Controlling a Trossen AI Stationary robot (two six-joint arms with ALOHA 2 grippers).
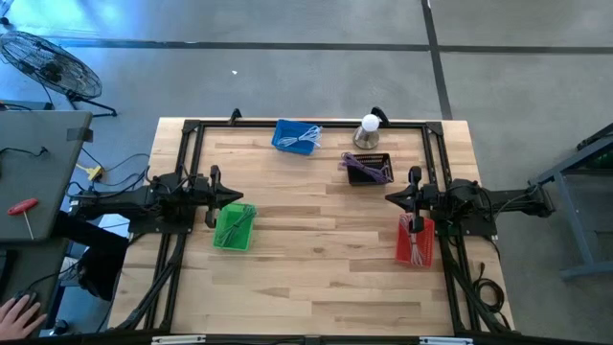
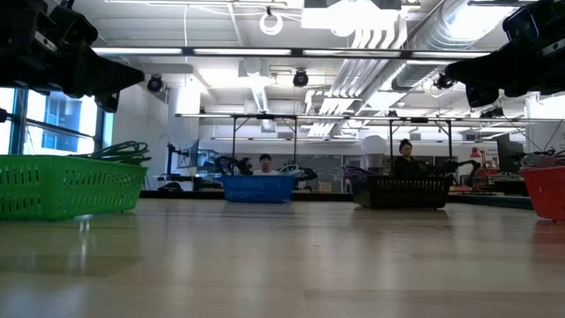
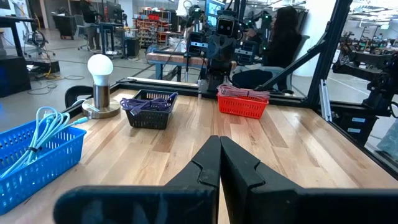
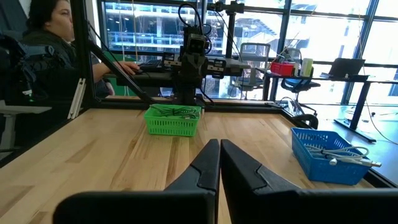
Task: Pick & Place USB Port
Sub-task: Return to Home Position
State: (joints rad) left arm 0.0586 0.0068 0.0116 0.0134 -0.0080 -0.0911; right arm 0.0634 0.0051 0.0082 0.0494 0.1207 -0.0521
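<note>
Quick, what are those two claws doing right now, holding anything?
Left gripper: closed, holding nothing.
Right gripper: closed, holding nothing.

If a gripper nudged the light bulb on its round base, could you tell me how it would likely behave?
The white bulb sits high on a narrow socket, so a push up there would probably tip it. The wide, flat metal base likely slides if pushed low. The bulb may be glass, hence probably fragile.

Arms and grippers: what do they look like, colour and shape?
Left arm and right arm are matte black with blocky joints. Left gripper and right gripper each have two black wedge-shaped fingers narrowing toward the tips. Black cables trail by the right arm's base.
</note>
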